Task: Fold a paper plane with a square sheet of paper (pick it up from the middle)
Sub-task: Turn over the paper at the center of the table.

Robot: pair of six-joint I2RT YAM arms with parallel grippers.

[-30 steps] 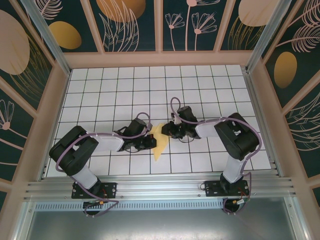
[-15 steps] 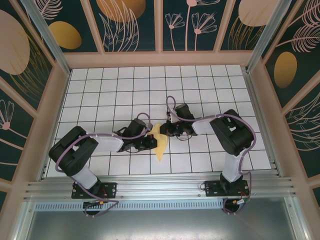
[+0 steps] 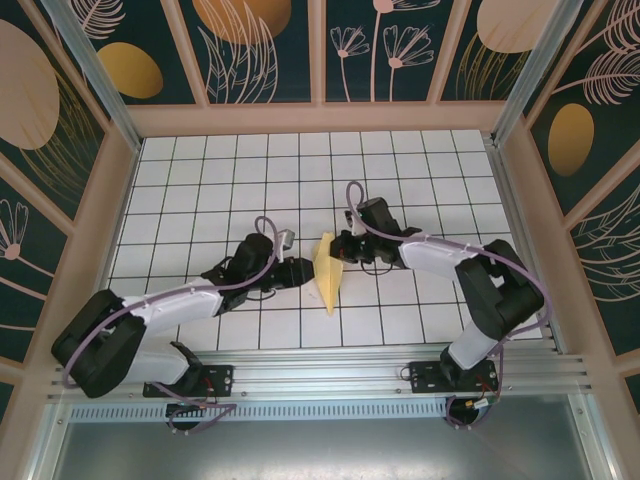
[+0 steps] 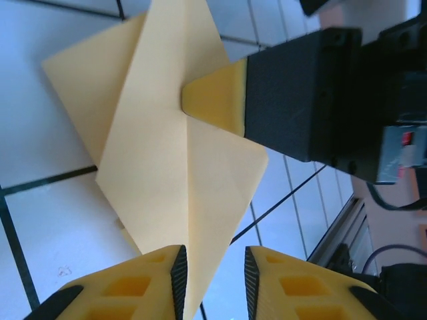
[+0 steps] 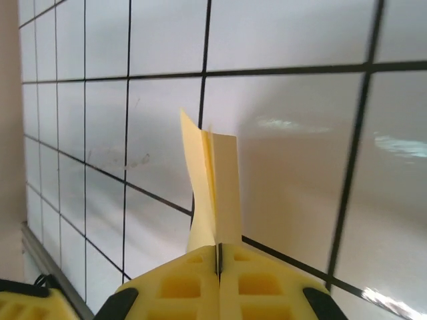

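Shifted rightward, paper plane (image 3: 327,275) runs far-to-near, tip toward near edge

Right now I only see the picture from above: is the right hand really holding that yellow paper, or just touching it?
Observer: Holding it. Its wrist camera shows the right hand with both yellow fingers shut tight on the yellow paper, whose folded layers stand up from between them.
Operator: And the left hand?
Observer: The left hand has its fingers apart; the paper's lower point sits clear of them.
Operator: Is the paper one flat sheet?
Observer: No. The left wrist view shows folded layers overlapping, with a crease running its length.
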